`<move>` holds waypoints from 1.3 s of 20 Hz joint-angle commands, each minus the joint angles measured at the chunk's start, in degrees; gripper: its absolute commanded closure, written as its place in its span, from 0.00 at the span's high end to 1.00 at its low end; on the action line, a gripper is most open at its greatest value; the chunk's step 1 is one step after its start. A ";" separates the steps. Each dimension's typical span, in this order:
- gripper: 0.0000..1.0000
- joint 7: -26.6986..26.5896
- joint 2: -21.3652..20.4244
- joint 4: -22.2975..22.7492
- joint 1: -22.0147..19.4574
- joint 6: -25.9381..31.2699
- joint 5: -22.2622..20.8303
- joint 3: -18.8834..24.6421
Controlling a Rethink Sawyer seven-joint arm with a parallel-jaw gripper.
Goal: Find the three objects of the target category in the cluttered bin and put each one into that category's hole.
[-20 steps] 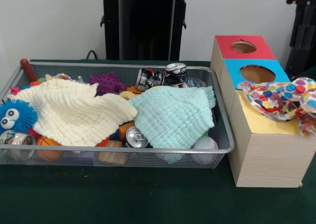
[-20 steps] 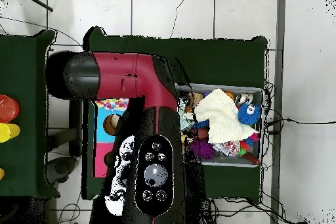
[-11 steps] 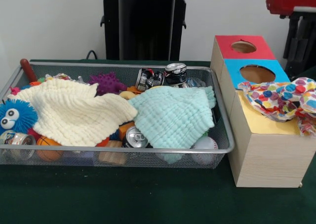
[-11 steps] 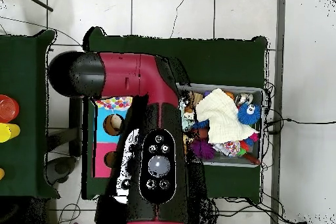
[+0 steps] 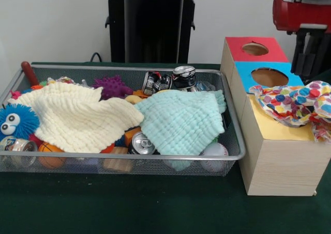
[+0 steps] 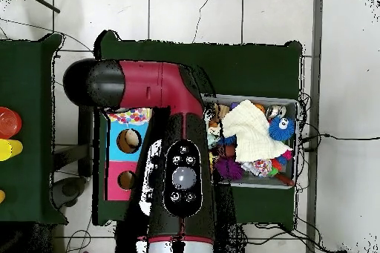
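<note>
The red arm point(image 5: 300, 12) shows with its black gripper at the upper right of the front view, above the far end of the wooden box point(image 5: 279, 161); the gripper is closed and holds nothing. Below it a polka-dot cloth point(image 5: 297, 104) drapes over the box's near section, leaving the red hole point(image 5: 255, 49) and blue hole point(image 5: 269, 77) uncovered. Off to the side, the mesh bin point(image 5: 124, 156) holds cans point(image 5: 183, 76) at its far edge and another can point(image 5: 141, 143) at the front, half buried under a cream cloth point(image 5: 77, 118) and a mint cloth point(image 5: 181, 121), among a blue fuzzy toy point(image 5: 15, 121) and a purple spiky toy point(image 5: 111, 86).

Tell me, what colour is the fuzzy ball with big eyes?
The fuzzy ball is blue, clearest in the front view.
</note>
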 commanded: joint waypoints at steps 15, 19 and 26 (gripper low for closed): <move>0.00 2.17 3.83 9.14 -2.54 -8.24 -1.12 6.61; 0.00 2.05 4.42 8.81 -2.75 -8.13 -1.02 6.79; 0.00 2.26 6.02 6.96 -3.09 -6.41 -0.50 7.37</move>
